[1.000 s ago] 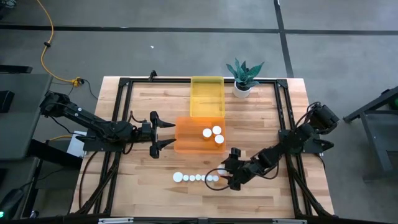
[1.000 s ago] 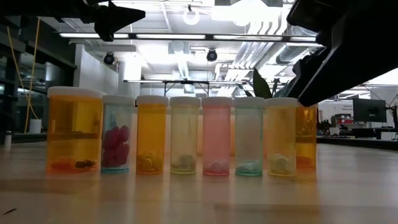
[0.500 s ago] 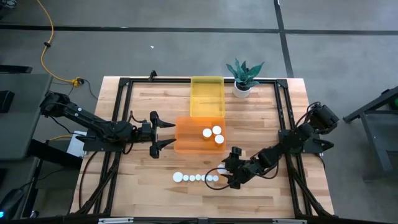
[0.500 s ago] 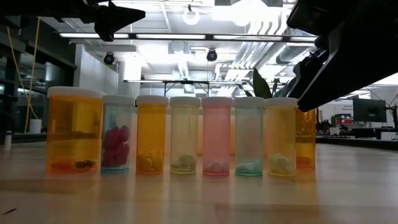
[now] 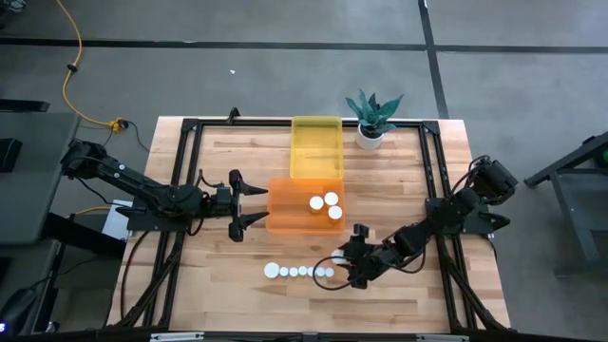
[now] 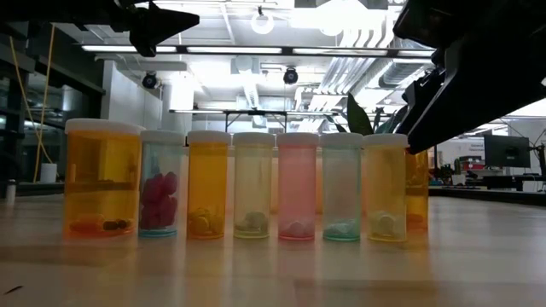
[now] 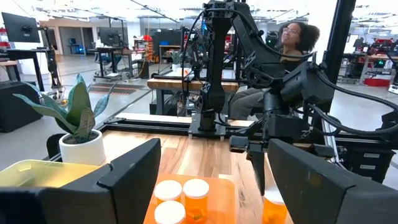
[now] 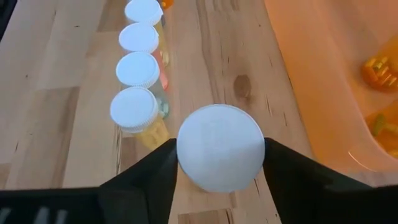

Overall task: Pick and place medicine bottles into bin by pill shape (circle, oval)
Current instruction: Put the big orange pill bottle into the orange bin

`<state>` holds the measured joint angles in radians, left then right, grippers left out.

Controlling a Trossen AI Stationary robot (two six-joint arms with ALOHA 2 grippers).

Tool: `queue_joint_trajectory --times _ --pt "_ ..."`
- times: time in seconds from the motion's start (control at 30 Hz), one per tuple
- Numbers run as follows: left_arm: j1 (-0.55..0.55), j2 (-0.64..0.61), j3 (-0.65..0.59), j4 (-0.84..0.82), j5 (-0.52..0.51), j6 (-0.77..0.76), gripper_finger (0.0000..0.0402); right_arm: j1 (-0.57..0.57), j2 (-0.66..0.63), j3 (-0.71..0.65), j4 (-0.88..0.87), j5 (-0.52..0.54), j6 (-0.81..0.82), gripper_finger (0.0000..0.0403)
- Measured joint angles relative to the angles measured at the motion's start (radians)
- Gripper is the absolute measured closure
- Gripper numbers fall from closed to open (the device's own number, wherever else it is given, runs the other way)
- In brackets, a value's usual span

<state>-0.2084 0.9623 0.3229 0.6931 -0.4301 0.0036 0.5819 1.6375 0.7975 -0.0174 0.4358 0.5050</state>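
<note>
Several medicine bottles (image 5: 299, 272) with white caps stand in a row near the table's front edge, on their bases (image 6: 256, 234). One more orange bottle (image 5: 339, 258) stands just behind the row's right end, and my right gripper (image 5: 344, 259) is shut on it. Three bottles (image 5: 324, 204) sit in the orange bin (image 5: 285, 217). The yellow bin (image 5: 315, 142) lies behind it. My left gripper (image 5: 258, 205) hangs open and level at the orange bin's left side, with nothing between its fingers. My right gripper pinches the orange bottle at the rim of its white cap (image 8: 185, 155) between its two fingers (image 8: 152, 177), one on each side of the cap. The fingers slant down from the table's right. The bottle stands upright, its base (image 6: 418, 227) on the table.
A white pot with a green plant (image 5: 370, 133) stands at the far right beside the yellow bin. A black frame (image 5: 180, 171) borders the tabletop. Beyond the table's far side, in the left wrist view, a person (image 7: 292, 37) sits behind another arm stand.
In the low view my right gripper's dark finger has drawn in against the orange bottle behind the row. The bottle has kept its place, and so has the row.
</note>
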Motion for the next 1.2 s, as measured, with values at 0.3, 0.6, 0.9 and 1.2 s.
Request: queue_joint_trajectory --times 0.3,0.6,0.9,1.2 --pt "0.000 0.000 0.000 0.000 0.000 0.000 0.0115 -0.004 -0.070 0.000 0.217 0.012 -0.268 0.0220" --pt "0.000 0.000 0.000 0.000 0.000 0.000 0.0115 -0.154 -0.120 0.000 0.241 0.060 -0.432 0.0219" --pt "0.000 0.000 0.000 0.000 0.000 0.000 0.0115 -0.319 -0.055 0.000 0.193 -0.057 -0.364 0.0217" --pt "0.000 0.000 0.000 0.000 0.000 0.000 0.0115 -0.347 -0.002 0.000 0.163 -0.078 -0.320 0.0217"
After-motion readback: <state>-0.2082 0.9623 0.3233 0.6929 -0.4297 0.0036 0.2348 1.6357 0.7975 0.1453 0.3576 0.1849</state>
